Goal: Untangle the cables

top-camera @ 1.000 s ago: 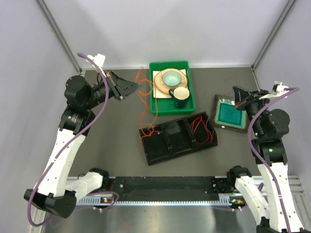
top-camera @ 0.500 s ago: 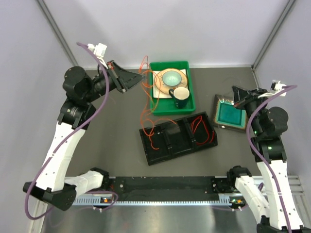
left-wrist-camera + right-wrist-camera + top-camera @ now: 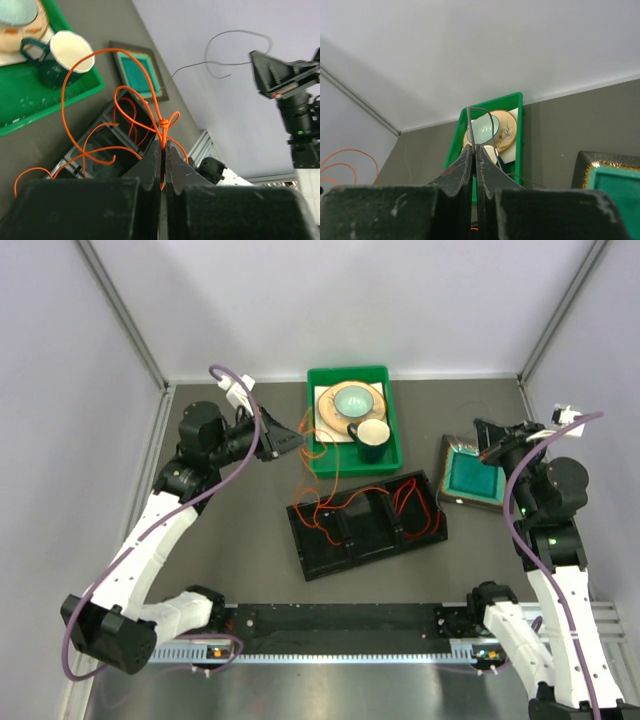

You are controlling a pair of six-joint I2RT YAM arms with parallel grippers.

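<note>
The orange cable (image 3: 322, 502) runs in loose loops from my left gripper (image 3: 300, 441) down over the black tray (image 3: 365, 532). In the left wrist view my left gripper (image 3: 163, 143) is shut on the orange cable (image 3: 65, 90) just below a small knot (image 3: 163, 121). A red cable (image 3: 408, 502) lies coiled in the black tray's right compartment. My right gripper (image 3: 482, 427) hovers at the far right above the teal dish. It (image 3: 475, 146) is shut on a thin grey cable (image 3: 469, 122), whose free end curls in the air (image 3: 235, 34).
A green bin (image 3: 347, 371) at the back holds a plate, a bowl and a dark mug (image 3: 370, 437). A square teal dish (image 3: 474, 478) sits at the right. A black rail (image 3: 340, 625) runs along the near edge between the arm bases.
My left arm has swung right and nearer, toward the green bin, carrying the orange cable; its loops now hang closer over the black tray. The right arm has barely moved.
</note>
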